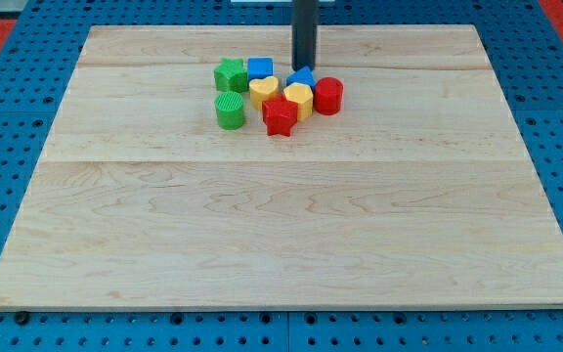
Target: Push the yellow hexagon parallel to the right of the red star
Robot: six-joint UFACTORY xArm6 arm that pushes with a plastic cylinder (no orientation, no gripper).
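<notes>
The yellow hexagon (299, 99) sits in a tight cluster near the view's top centre, touching the red star (280, 115) at its upper right. My tip (304, 66) is just above the cluster, over the top of a blue block (302, 77) whose shape is partly hidden behind the yellow hexagon. The tip stands a short way above the hexagon toward the view's top.
A red cylinder (328, 95) lies right of the hexagon. A yellow heart (264, 90), blue cube (260, 68), green star (230, 74) and green cylinder (230, 110) lie to the left. All rest on the wooden board (281, 225), on a blue pegboard (8, 137).
</notes>
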